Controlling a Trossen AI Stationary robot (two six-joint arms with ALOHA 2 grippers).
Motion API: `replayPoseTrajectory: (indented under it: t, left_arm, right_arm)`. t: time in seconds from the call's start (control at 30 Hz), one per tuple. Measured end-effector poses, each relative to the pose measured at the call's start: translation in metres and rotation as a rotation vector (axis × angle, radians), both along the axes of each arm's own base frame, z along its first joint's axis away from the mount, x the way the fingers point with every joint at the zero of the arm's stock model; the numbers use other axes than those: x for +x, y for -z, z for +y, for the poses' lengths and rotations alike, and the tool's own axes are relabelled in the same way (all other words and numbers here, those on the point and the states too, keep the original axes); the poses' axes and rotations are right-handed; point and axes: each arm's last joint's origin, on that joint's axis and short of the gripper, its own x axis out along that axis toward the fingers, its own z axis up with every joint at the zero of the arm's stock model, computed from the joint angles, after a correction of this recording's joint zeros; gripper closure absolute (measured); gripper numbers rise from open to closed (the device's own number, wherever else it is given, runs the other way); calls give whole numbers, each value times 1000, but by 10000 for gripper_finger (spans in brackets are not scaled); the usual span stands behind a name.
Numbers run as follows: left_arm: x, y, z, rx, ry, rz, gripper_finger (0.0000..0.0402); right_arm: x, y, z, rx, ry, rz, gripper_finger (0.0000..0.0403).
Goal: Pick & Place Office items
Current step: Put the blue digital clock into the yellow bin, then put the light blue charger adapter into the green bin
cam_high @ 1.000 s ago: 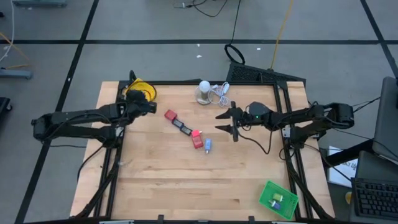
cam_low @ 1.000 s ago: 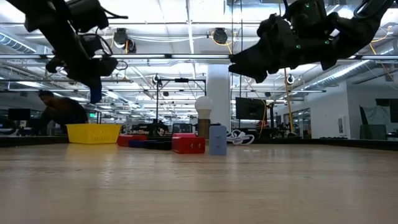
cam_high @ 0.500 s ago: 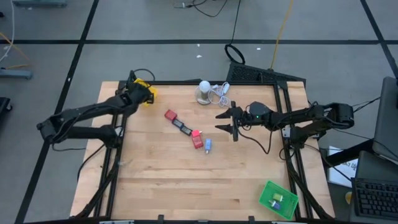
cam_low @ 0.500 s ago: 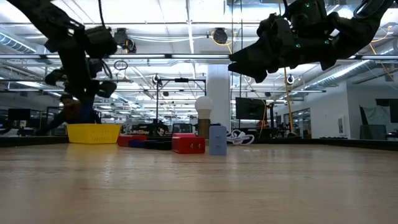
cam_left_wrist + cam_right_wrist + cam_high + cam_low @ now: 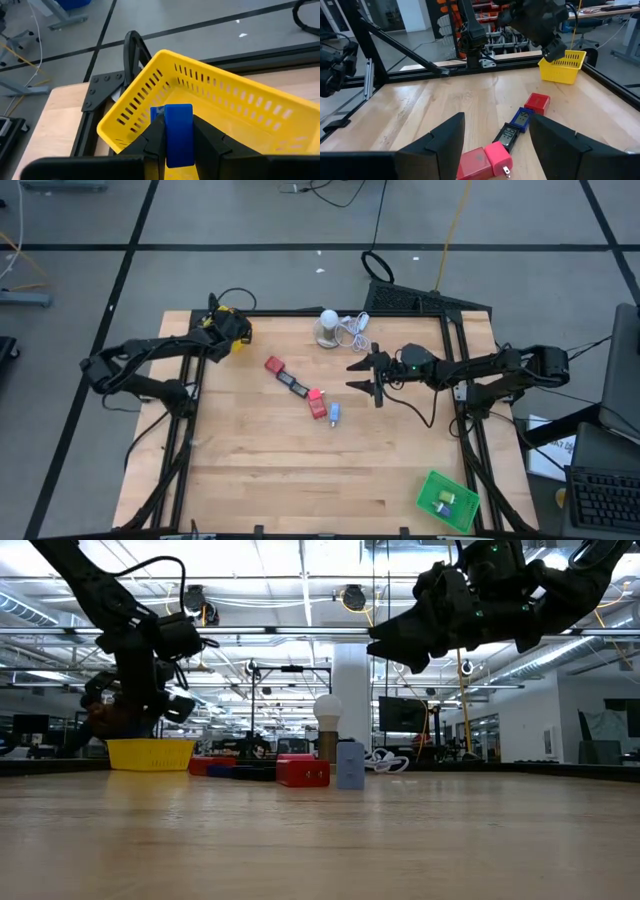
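Observation:
My left gripper (image 5: 222, 332) hangs over the yellow tray (image 5: 236, 330) at the table's far left corner, shut on a blue block (image 5: 178, 132). The other office items lie in a loose line at mid-table: a red block (image 5: 273, 365), two dark flat rectangles (image 5: 292, 383), a pink bit (image 5: 316, 394), a second red block (image 5: 318, 409) and a pale blue block (image 5: 333, 414). My right gripper (image 5: 360, 376) hovers open above the table, just right of this line, with the items ahead of its fingers (image 5: 447, 142). My left gripper pinches the blue block between its two fingers, which press on its two side faces (image 5: 170, 145). The block's upper end sticks out past the fingertips. It is lifted clear, above the inside of the yellow tray (image 5: 225, 100). The fingers slant down toward the table's far left corner.
A white round object with coiled cable (image 5: 328, 328) stands near the far edge. A green tray (image 5: 447, 500) holding small pieces sits at the near right corner. Bare wood fills the near half of the table (image 5: 280, 480). A person shows in the room behind the yellow tray (image 5: 150, 753).
My left gripper has carried the blue block toward the table's far left corner, from beside the yellow tray to over it, and has come down toward the tray. The arm has swung toward the far edge. My right arm and the items at mid-table have kept still.

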Motion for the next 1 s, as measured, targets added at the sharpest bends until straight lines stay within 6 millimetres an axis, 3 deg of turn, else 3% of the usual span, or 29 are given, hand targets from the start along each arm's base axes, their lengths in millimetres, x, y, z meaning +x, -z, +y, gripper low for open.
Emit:
replayPoseTrajectory:
  t: [0.27,0.7,1.0]
  left_arm:
    - [-4,1,5,2,-30,0,306]
    - [-7,0,6,-47,17,-5,201]
    - [-10,-36,-8,-81,254,-296,166]
  right_arm:
    - [0,0,0,-3,0,1,193]
    - [0,0,0,-14,2,0,193]
    - [0,0,0,-15,0,0,193]
